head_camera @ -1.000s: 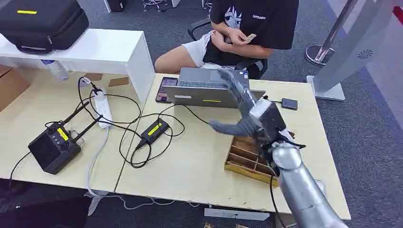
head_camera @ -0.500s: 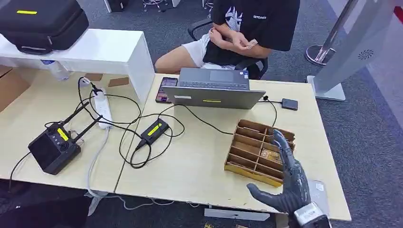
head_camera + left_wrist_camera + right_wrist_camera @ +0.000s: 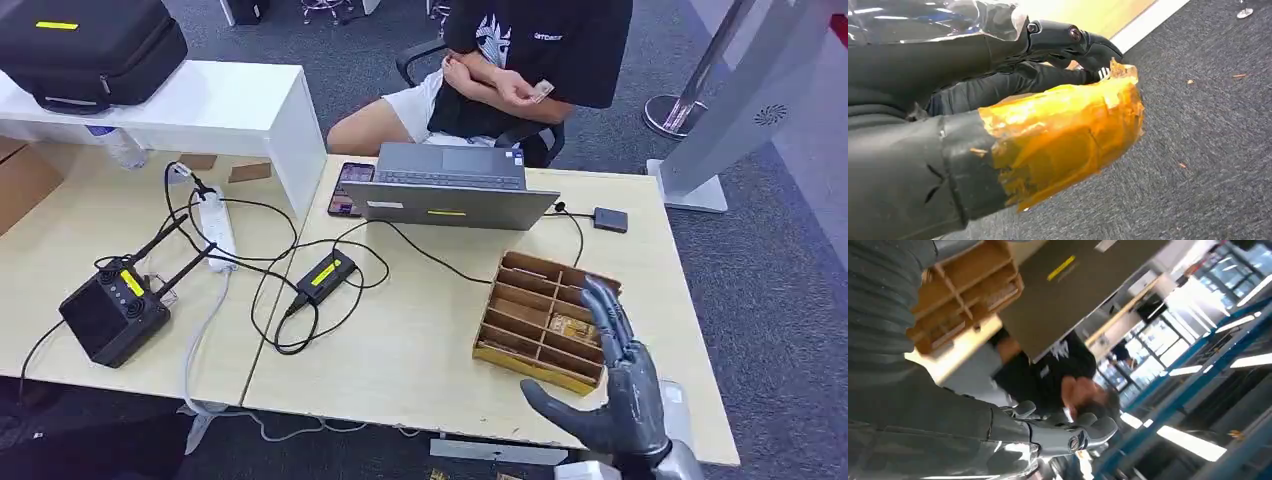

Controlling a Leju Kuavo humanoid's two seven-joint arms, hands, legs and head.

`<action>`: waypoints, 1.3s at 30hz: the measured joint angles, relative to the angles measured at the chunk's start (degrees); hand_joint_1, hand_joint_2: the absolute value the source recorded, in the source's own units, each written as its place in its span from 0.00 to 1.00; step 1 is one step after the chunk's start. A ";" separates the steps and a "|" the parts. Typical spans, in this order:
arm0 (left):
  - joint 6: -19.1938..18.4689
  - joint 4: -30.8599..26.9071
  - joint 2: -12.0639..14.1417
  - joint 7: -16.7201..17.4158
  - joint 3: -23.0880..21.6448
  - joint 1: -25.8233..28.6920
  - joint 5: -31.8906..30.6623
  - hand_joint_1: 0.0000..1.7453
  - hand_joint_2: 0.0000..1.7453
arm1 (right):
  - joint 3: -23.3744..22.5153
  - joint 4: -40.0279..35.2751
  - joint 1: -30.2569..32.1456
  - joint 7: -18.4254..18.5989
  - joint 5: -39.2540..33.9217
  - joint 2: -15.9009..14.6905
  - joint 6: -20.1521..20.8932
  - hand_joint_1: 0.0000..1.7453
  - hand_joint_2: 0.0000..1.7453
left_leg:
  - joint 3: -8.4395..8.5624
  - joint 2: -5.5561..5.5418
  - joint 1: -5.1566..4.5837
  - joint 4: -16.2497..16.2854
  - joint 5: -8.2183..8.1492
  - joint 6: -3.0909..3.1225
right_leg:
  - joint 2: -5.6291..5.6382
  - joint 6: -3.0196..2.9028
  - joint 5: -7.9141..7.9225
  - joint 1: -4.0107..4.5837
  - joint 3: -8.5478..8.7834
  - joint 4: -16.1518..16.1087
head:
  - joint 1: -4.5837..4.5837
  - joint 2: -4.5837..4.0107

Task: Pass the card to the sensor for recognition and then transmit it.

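My right hand hovers open, thumb out, fingers close together, at the table's near right edge over the near corner of the wooden divided tray. It holds nothing. Some cards lie in one tray compartment. A seated person behind the table holds a small card in one hand. The black sensor box sits on the table to the right of the laptop, wired to it. In the right wrist view, my right hand is bare, with the tray beyond it. My left hand, part wrapped in orange tape, hangs over the carpet holding nothing.
A phone lies left of the laptop. Cables, a power strip, a black adapter and a black radio unit cover the left table. A white shelf carries a black case. A grey stand rises at the right.
My right arm has drawn back from high over the laptop and tray down to the table's near right edge. The person has shifted the hand with the card slightly.
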 joint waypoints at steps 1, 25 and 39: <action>0.00 0.00 0.00 -0.09 0.00 0.00 -0.09 0.00 0.00 | 0.62 0.00 0.00 0.44 2.13 -0.02 -0.73 0.00 1.00 | 0.00 0.00 0.00 0.00 0.00 0.00 | 0.00 0.00 0.00 0.00 0.00 0.00 | 0.00 0.00; 0.00 0.00 -0.15 -0.72 0.00 -0.06 -1.86 0.00 0.00 | 17.65 15.87 -12.55 18.76 20.15 -4.94 7.32 0.00 1.00 | 0.07 0.03 0.00 0.01 0.01 0.00 | 0.04 0.00 0.01 0.00 0.07 0.01 | 0.00 0.00; 0.00 0.00 -0.15 -0.74 0.00 -0.07 -2.21 0.00 0.00 | 24.66 27.48 -19.68 29.79 25.55 -4.83 4.91 0.00 1.00 | 0.07 0.02 0.00 0.01 0.01 0.00 | 0.04 0.00 0.01 0.00 0.06 0.01 | 0.02 0.00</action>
